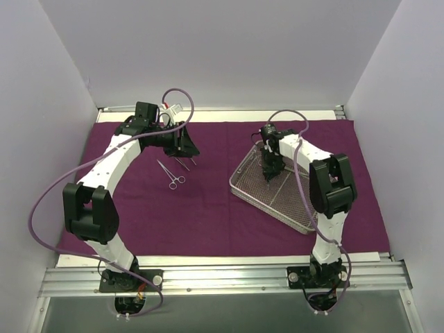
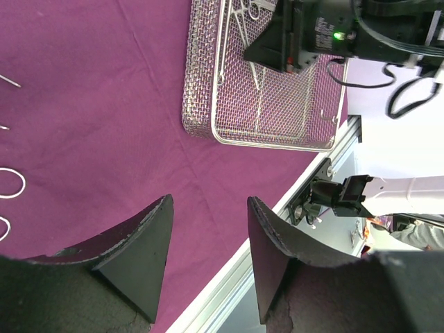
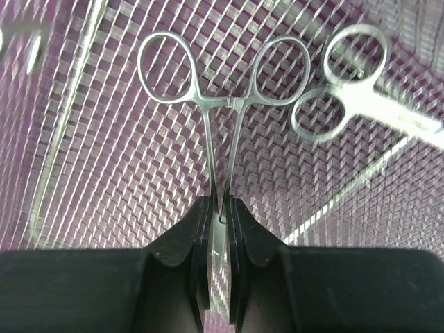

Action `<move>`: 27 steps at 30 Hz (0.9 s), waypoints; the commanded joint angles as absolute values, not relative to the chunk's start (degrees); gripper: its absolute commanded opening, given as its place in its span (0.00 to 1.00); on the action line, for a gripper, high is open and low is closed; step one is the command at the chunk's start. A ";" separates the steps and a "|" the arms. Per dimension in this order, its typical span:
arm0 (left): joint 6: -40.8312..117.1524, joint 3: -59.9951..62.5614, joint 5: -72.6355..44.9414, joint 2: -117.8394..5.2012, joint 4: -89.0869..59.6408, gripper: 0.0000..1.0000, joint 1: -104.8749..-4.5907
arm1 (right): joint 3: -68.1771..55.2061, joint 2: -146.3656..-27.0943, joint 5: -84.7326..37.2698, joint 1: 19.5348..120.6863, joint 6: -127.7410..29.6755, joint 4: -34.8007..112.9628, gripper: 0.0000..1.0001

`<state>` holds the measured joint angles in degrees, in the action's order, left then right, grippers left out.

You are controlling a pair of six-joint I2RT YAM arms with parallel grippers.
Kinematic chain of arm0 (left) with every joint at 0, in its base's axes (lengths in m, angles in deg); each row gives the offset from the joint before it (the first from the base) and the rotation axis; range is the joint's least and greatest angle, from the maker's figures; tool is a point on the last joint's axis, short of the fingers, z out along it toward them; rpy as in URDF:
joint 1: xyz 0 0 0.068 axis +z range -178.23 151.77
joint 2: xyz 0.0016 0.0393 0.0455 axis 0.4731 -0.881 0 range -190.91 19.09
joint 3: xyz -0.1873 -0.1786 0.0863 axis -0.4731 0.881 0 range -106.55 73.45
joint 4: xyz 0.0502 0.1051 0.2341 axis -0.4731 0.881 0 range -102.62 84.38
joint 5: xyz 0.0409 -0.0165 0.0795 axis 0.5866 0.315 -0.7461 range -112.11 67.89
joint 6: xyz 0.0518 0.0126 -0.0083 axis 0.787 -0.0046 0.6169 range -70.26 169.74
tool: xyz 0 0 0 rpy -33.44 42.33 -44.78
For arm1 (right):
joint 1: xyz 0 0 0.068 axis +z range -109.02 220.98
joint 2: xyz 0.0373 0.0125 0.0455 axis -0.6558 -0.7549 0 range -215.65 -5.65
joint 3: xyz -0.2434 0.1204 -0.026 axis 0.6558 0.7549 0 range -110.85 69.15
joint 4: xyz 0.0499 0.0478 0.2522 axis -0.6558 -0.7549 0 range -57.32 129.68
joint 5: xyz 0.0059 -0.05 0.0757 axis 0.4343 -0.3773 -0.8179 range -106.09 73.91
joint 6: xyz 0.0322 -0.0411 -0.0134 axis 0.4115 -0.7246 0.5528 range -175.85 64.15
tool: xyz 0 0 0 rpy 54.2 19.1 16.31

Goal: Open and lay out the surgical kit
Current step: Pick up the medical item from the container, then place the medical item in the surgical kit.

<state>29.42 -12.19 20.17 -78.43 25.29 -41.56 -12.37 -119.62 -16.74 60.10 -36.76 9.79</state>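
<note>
The dark purple cloth wrap (image 1: 208, 215) lies spread flat over the table. On its right half sits the silver wire-mesh tray (image 1: 240, 189). My right gripper (image 1: 269, 175) reaches down into the tray. In the right wrist view that gripper (image 3: 220, 208) is shut on the shanks of ring-handled forceps (image 3: 226, 104), whose rings point away over the mesh (image 3: 104, 173). A second pair of forceps (image 3: 368, 104) lies beside them, blurred. On the left of the cloth lie laid-out forceps (image 1: 175, 179) and thin instruments (image 1: 184, 164). My left gripper (image 1: 186, 147) hovers by them, open and holding nothing (image 2: 208, 201).
White walls close in the back and both sides. A metal rail (image 1: 222, 277) runs along the near edge by the arm bases. The left wrist view shows the tray (image 2: 263, 118), the right arm (image 2: 333, 35) over it and bare cloth (image 2: 104, 104).
</note>
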 commanded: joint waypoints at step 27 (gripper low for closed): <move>15.04 -14.09 35.72 -82.95 12.79 0.60 -41.07 | -21.73 -99.17 -39.91 71.64 -55.23 3.55 0.00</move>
<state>18.21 -12.19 33.33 -81.38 15.24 -41.62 -19.38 -102.79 -39.18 68.58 -50.00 5.77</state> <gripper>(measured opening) 0.600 0.099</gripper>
